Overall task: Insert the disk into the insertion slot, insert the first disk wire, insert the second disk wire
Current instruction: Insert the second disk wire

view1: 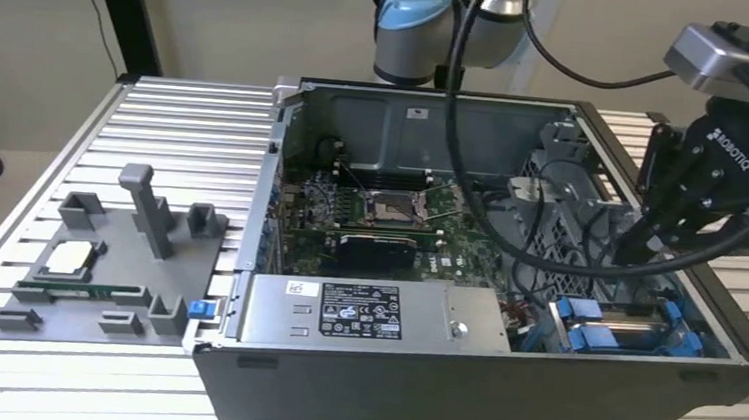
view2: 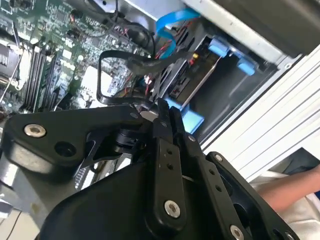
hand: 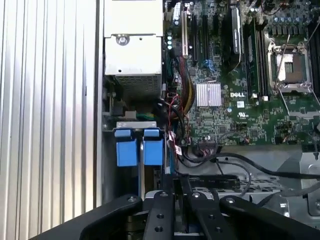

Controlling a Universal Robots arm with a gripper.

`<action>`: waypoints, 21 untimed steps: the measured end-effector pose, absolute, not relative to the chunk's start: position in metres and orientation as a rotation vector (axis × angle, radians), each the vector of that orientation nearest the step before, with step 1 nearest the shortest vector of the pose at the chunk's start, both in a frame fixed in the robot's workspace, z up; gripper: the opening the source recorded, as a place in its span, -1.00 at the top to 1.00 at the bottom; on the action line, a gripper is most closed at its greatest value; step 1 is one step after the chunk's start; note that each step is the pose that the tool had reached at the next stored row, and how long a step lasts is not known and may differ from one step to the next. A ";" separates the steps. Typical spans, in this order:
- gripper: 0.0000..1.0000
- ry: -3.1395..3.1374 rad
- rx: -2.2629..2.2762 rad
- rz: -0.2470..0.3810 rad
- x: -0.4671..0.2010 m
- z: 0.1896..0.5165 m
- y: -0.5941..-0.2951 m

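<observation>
1. Right now my claw (view1: 632, 252) reaches down into the open computer case (view1: 467, 398), on the exterior view's right side.
2. The case stands on a bench (view1: 181, 125) made of metal slats.
3. My claw's fingers stand close together, with just a narrow gap between them in both wrist views (hand: 179, 181) (view2: 161, 106). I cannot tell if something small is pinched there.
4. The disk (view1: 612, 337) sits inside the drive bay, in the corner of the case just beside the power supply (view1: 353, 314). What I see of it is its blue carrier; in the first wrist view its blue tabs (hand: 152, 150) are just beyond my fingertips.
5. A thin black cable (view2: 99, 75) makes a loop near my fingertips in the second wrist view.
6. The motherboard (view1: 388, 211) lies on the case floor, on the far side of the power supply.
7. A grey tray (view1: 101, 279) with small parts rests on the bench at the exterior view's left, apart from the case.
8. A person's arm (view2: 295, 187) is beyond the edge of the bench in the second wrist view.
</observation>
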State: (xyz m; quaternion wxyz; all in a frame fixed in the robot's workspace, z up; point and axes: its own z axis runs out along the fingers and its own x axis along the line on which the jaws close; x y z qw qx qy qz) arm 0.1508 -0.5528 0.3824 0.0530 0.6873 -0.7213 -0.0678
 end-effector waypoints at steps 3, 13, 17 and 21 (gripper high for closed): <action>1.00 -2.193 2.090 -0.205 0.137 0.383 -0.553; 1.00 -2.196 2.093 -0.199 0.092 0.383 -0.553; 1.00 -2.196 2.093 -0.199 0.088 0.383 -0.553; 1.00 -2.196 2.093 -0.198 0.088 0.383 -0.553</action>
